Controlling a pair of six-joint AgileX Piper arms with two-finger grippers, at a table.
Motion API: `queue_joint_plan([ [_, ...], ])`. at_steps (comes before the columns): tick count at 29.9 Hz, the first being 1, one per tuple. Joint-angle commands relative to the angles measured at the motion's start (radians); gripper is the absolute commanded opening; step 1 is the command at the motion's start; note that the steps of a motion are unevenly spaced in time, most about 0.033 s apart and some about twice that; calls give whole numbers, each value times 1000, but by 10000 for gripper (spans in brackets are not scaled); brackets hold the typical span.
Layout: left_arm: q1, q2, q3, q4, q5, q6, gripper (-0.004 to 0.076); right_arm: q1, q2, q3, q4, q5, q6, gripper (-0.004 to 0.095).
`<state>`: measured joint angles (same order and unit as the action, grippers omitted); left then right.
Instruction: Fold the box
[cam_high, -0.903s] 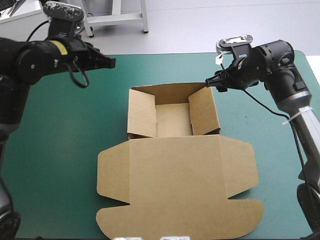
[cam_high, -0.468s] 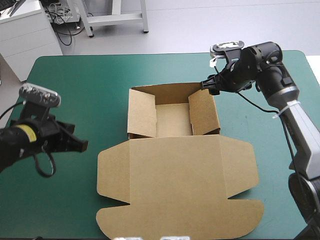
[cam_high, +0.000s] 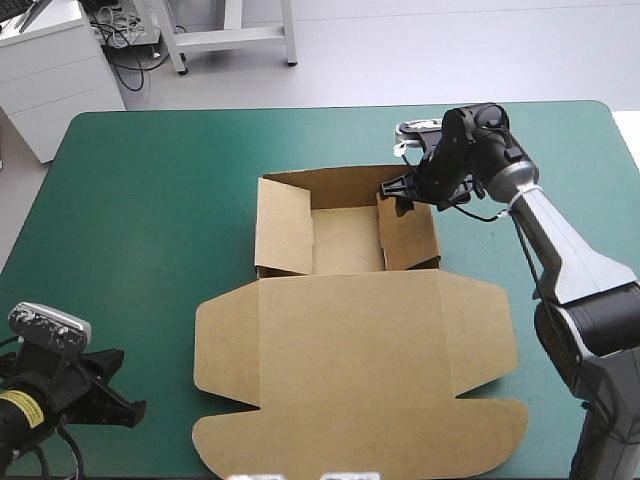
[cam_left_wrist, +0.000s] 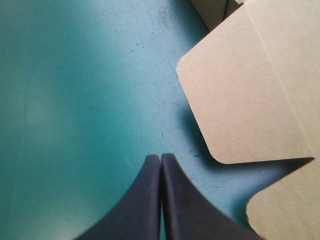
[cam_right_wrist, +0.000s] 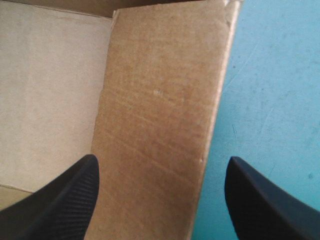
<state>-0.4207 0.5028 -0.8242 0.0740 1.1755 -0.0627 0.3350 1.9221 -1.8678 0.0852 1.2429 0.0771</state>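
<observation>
Lower left of the high view, by the near table (cam_high: 130, 220) edge: left gripper (cam_high: 130, 408), fingers pressed into one point, holding nothing, near the rounded lid corner of the box (cam_high: 350, 350). Wide bare teal-green cover to its left and beyond. Centre: brown box, lid flat toward the near edge, tray with raised walls behind. Upper right: right gripper (cam_high: 398, 195) spread wide, empty, astride the tray's right wall, bare cover past it.

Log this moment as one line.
box: walls raised, lid flat | right claw: open over right wall | left claw: shut, clear of box
</observation>
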Motion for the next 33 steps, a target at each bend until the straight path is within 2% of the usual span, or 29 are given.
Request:
queue_joint_plan([
  [1,-4,-31,33,-5,-107,-11,-32,-4,-18,-22,-1,5,15,658],
  [12,-4,-40,71,-45,-148,-13,-32,-4,32,41,-27,5,25,657],
  [15,-4,-40,71,-51,-155,-13,-32,-4,32,50,-42,5,39,606],
  [17,-4,-40,71,-54,-155,-13,-32,-4,32,50,-44,5,42,456],
  [20,-4,-40,71,-54,-159,-13,-32,-4,32,50,-49,5,42,37],
  [21,-4,-40,71,-54,-159,-13,-32,-4,32,50,-51,5,44,-20],
  [27,-4,-40,73,-54,-162,-13,-32,-25,-9,47,-56,5,23,-23],
  [33,-4,-40,73,-48,-160,-13,-32,-154,-121,37,-58,5,-20,-23],
])
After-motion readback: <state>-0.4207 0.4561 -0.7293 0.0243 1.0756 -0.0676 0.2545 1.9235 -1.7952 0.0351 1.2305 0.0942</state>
